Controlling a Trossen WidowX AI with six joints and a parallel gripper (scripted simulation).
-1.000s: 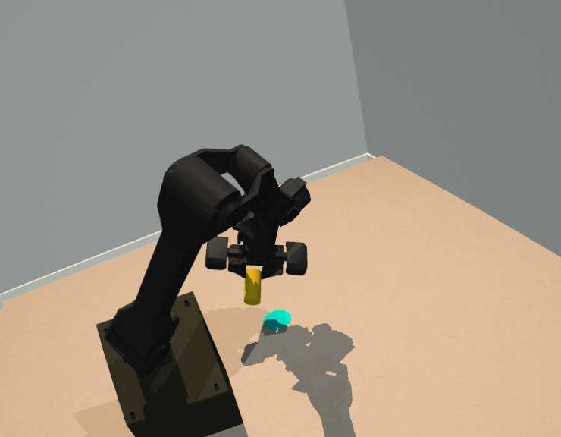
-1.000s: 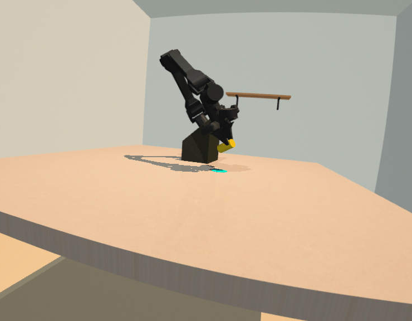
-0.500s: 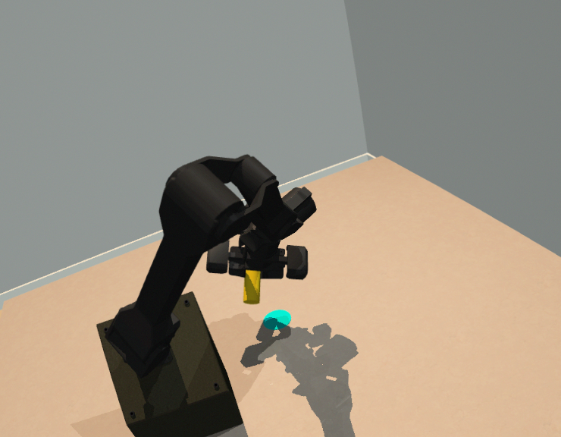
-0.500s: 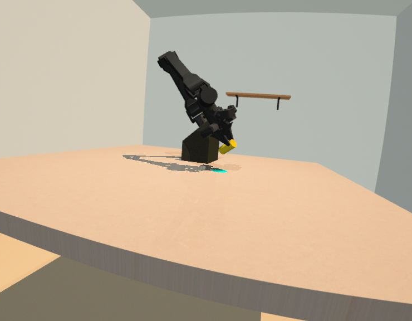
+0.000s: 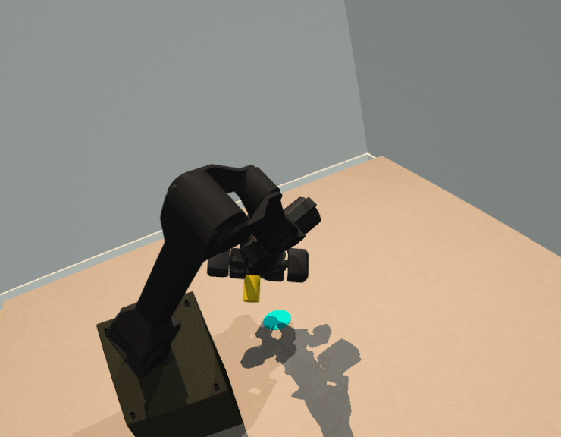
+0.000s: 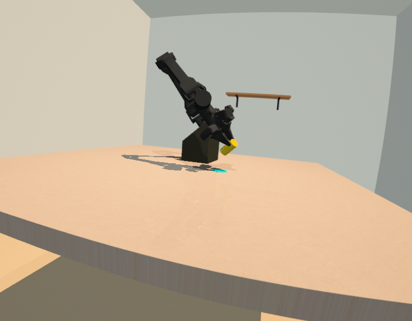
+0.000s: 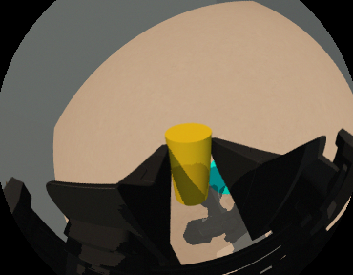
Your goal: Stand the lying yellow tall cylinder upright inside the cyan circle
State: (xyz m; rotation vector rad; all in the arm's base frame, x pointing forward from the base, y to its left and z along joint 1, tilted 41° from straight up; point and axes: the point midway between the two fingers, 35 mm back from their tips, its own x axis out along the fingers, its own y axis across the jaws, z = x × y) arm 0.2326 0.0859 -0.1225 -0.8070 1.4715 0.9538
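Note:
The yellow tall cylinder (image 5: 251, 288) (image 6: 229, 147) (image 7: 190, 162) is held in the air above the table, tilted between lying and upright in the exterior view. My gripper (image 6: 231, 141) (image 7: 189, 147) is shut on it, one finger on each side near one end. In the top view the fingertips are hidden behind the gripper body. The flat cyan circle (image 5: 283, 318) (image 6: 220, 170) (image 7: 216, 177) lies on the table below the cylinder and a little to one side. In the wrist view it is partly hidden behind the cylinder and the right finger.
The arm's dark base (image 5: 195, 338) (image 6: 199, 150) stands on the table (image 5: 436, 306) (image 6: 199, 214) close to the circle. The arm's shadow falls across part of the circle. A wooden shelf (image 6: 258, 95) is on the wall behind. The table's front edge shows in the exterior view.

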